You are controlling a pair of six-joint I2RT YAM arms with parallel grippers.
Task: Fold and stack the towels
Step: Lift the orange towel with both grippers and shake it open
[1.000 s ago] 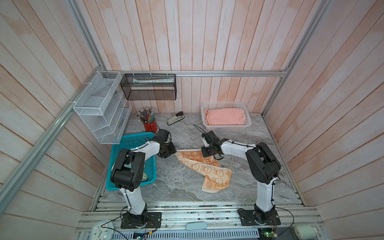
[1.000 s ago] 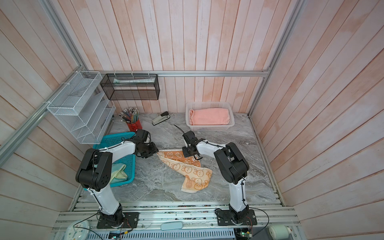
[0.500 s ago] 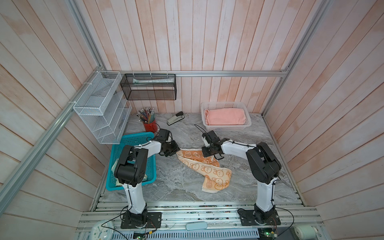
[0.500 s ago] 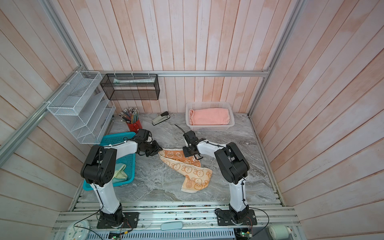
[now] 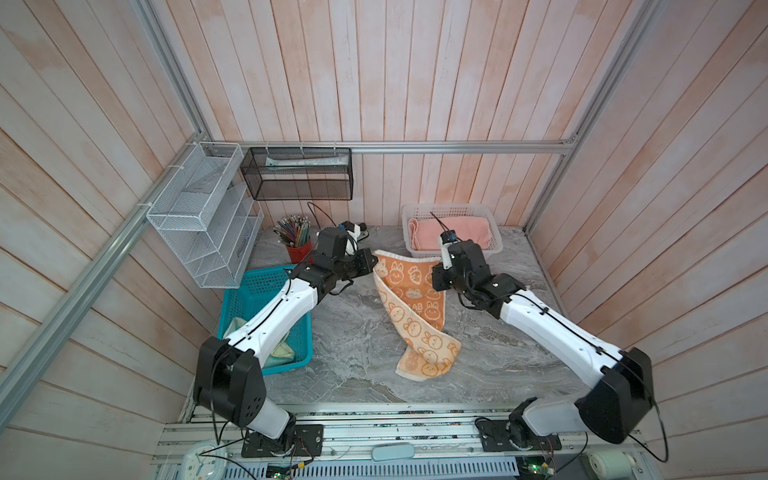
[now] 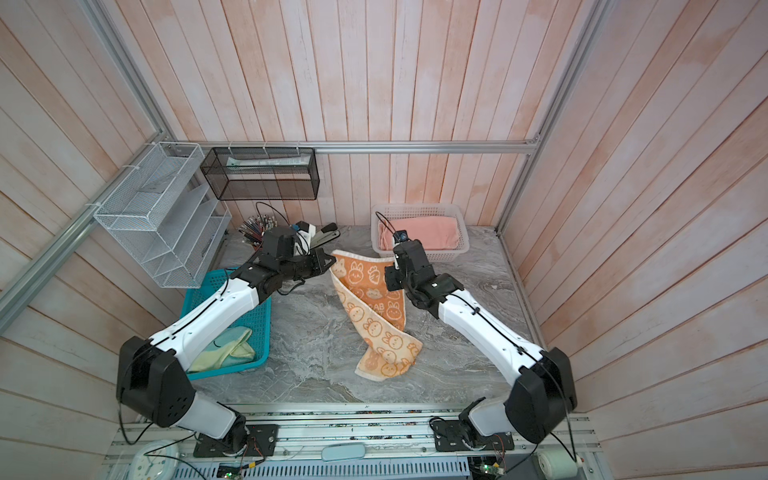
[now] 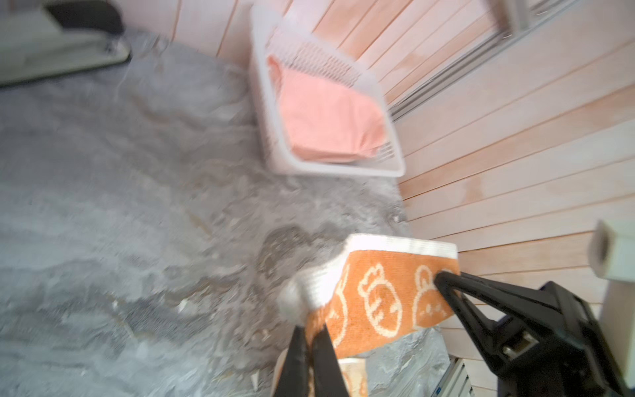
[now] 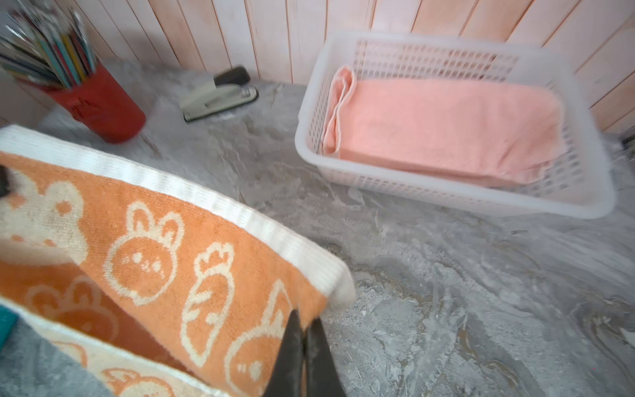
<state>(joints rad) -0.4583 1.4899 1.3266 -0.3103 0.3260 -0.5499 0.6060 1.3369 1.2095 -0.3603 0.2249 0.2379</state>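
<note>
Grey-veined marble tabletop [image 5: 353, 340], boxed in by pinkish plank walls [image 5: 415, 83], fills both top views. Above its middle the orange-and-cream bunny towel [image 5: 409, 291] is held up by its cream-banded upper edge. The left gripper [image 5: 371, 266] is clamped on one top corner and the right gripper [image 5: 437, 266] on the other (each wrist view shows its dark fingers pressed together over the cloth). That edge runs nearly taut between them. From it the towel drops in a twisted fall, and its lower end lies crumpled on the marble nearer the front edge. A salmon-pink towel [image 5: 453, 232] lies folded flat inside the white basket [image 5: 449, 206] against the back wall, behind the right gripper. A pale yellow towel [image 6: 224, 353] with a teal patch sits bunched in the near end of the teal basket [image 5: 257, 286] on the left, partly hidden under the left arm. A red cup [image 5: 300, 249] of pencils and a stapler [image 8: 220, 92] stand at the back, apart from the towels.
</note>
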